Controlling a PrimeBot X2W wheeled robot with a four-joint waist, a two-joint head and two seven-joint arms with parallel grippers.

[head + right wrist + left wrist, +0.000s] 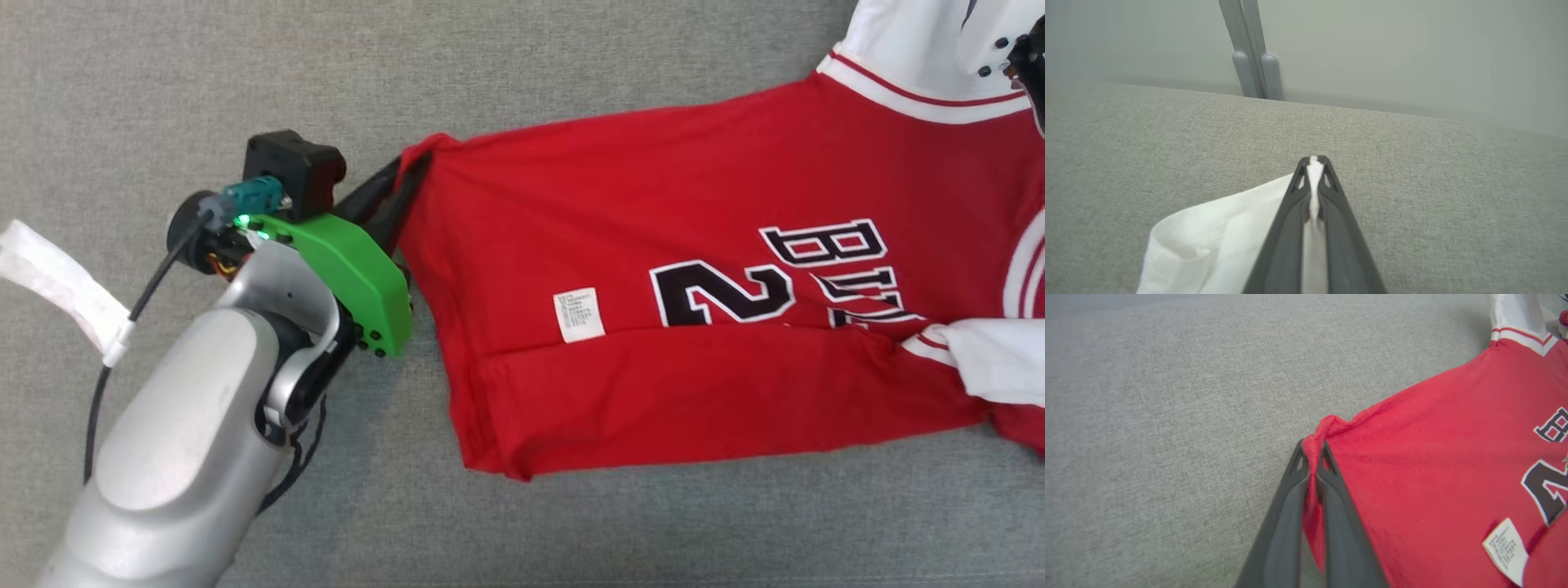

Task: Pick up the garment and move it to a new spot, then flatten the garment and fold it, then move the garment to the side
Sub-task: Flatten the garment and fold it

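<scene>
Jersey, red with white parts: lying across grey surface. Left claw: clamped on its red corner. Right claw: clamped on its white cloth.

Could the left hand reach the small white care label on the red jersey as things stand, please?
Probably not yet: the small white care label lies uncovered nearby on the red fabric jersey, but the left hand is shut on the jersey's corner.
</scene>
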